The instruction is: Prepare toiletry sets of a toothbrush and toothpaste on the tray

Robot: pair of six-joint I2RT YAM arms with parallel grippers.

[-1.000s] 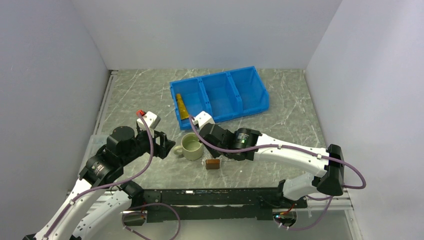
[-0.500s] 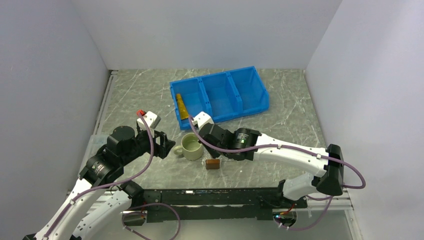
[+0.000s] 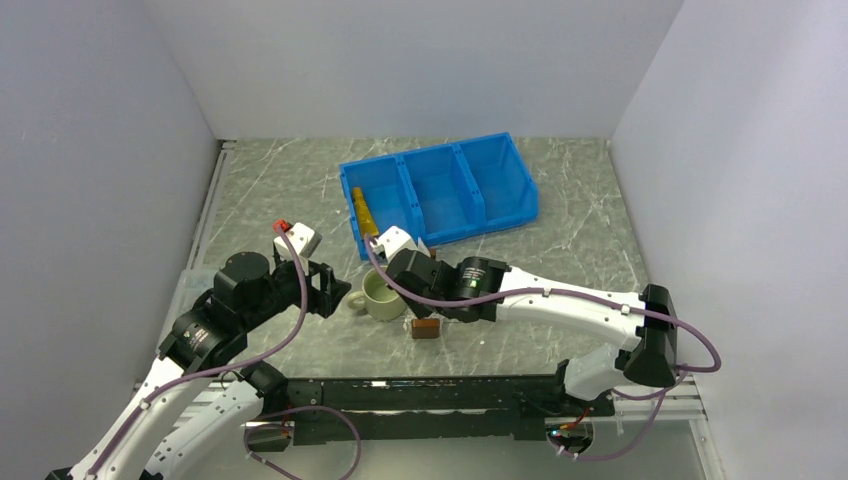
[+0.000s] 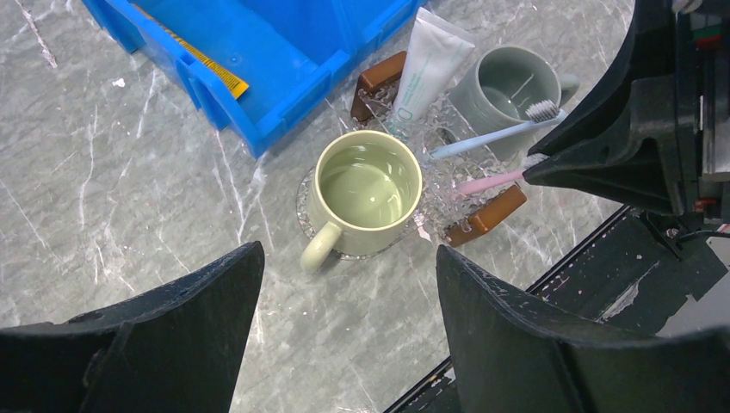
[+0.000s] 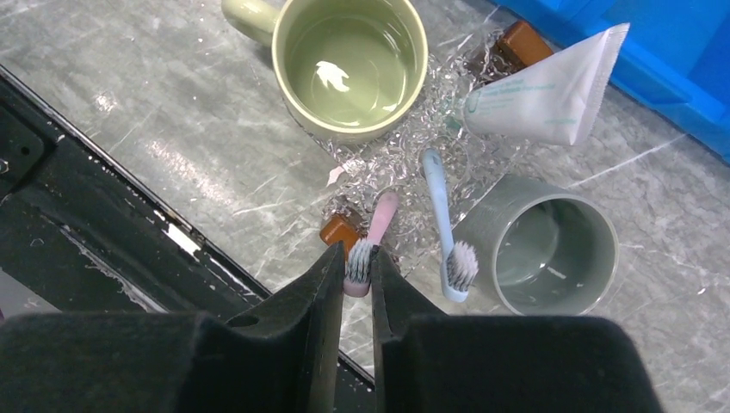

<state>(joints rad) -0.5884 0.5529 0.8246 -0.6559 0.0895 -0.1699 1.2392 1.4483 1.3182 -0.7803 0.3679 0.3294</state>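
In the right wrist view my right gripper (image 5: 357,260) is slightly open and empty above the bristle head of the pink toothbrush (image 5: 380,215). Its handle lies on the clear tray (image 5: 392,159) by a brown end block (image 5: 338,231). A blue toothbrush (image 5: 437,202) lies beside it, its head against a grey mug (image 5: 538,245). The white toothpaste (image 5: 551,90) lies at the tray's far end. A yellow-orange toothpaste (image 4: 207,69) lies in the blue bin (image 3: 440,190). My left gripper (image 4: 349,254) hangs open above the table, just short of the green mug (image 4: 366,189).
The green mug (image 5: 349,64) stands on the tray's left part, handle toward the left arm. The black rail (image 3: 420,395) runs along the near table edge, close under the right fingers. The blue bin sits right behind the tray.
The right wrist has shifted a little to the left, toward the green mug, and its jaws have eased slightly apart above the brush head. The left arm has not moved.
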